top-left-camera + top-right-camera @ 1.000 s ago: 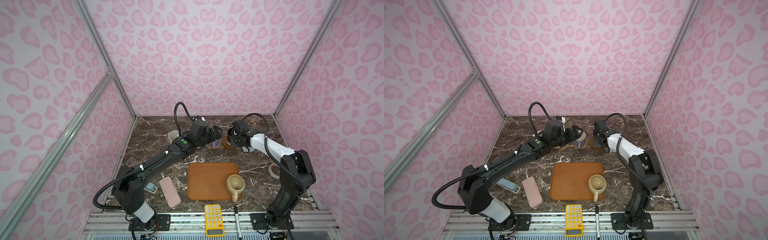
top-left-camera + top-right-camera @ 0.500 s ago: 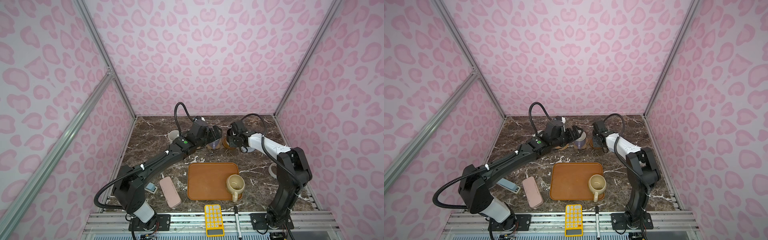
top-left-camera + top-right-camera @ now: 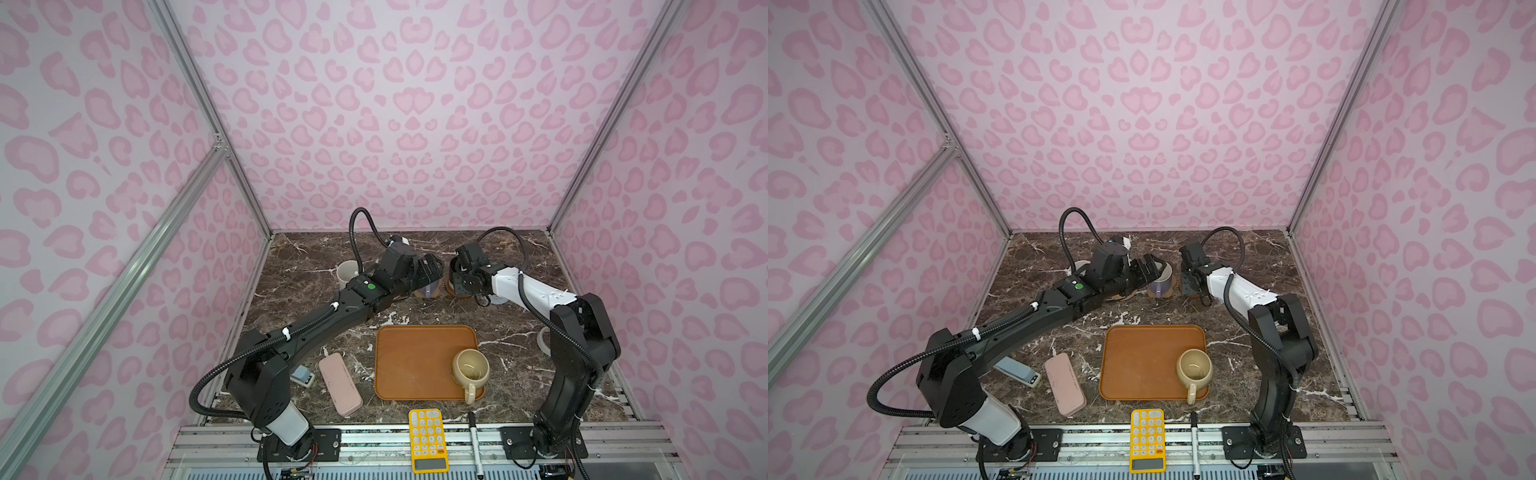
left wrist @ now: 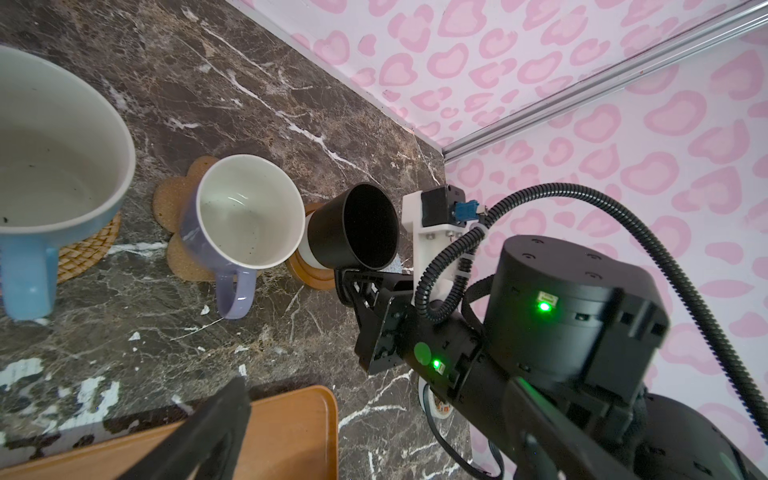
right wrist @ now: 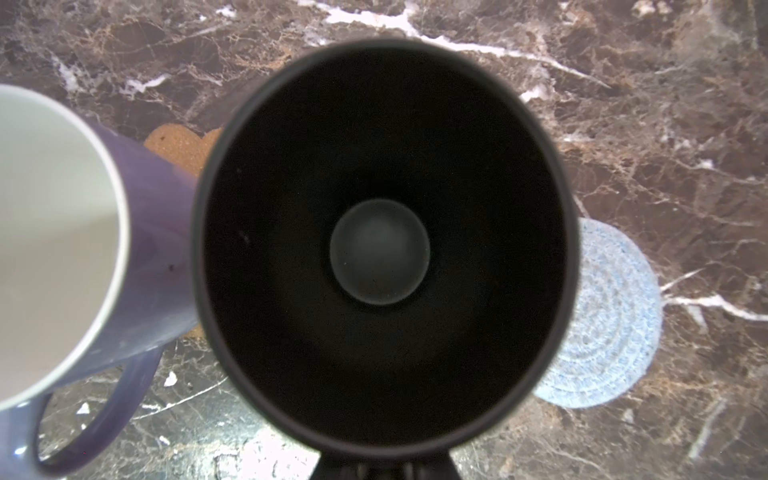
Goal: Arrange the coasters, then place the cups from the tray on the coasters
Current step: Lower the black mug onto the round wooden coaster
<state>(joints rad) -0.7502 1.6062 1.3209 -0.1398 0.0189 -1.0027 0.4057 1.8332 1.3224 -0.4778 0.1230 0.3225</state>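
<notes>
R elbow swung in; black mug (image 4: 353, 226) unmoved on wooden coaster (image 4: 311, 272), far centre. R gripper (image 4: 351, 278) clamped on handle; L gripper (image 3: 1149, 268) wide, empty. Risk: if base rides coaster rim, tips at release into purple mug (image 4: 245, 216).

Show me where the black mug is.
Left wrist view: the black mug is over the wooden coaster, beside the lavender mug, near the back wall, right of centre.

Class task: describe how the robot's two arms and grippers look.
Left arm: black links, white base segment, green dot, white cable ties. Right arm: black with a white forearm. Each carries a ribbed black hose. Left gripper and right gripper are black.
</notes>
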